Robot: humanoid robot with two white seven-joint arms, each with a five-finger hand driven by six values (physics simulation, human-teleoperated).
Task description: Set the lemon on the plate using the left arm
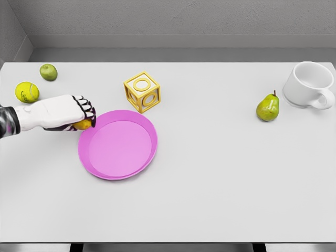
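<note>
At the left edge of the head view, the left arm reaches in over the white desk (pixel 210 199), and its hand (pixel 65 113) lies palm down with the fingers (pixel 86 110) curled over a yellow lemon (pixel 83 125). Only a small part of the lemon shows beneath the fingertips, so the hand is closed around the fruit rather than spread. The lemon sits just off the left rim of the pink plate (pixel 118 145), at the plate's upper left, and whether it rests on the desk or is lifted a little cannot be told from this angle. The plate is one, round and shallow, lying flat on the desk left of the middle. Just behind the plate stands one yellow cube (pixel 142 92) with round holes in its faces, near the rim but apart from it. Farther left, behind the hand, lie one yellow-green tennis ball (pixel 27 92) and, a little beyond it toward the back edge, one small green lime (pixel 48 72). Well apart on the right side of the desk stands one green pear (pixel 268 107), upright with its stem up, and near it toward the right edge sits one white mug (pixel 308 84), upright with its opening up and its handle at the lower right.
</note>
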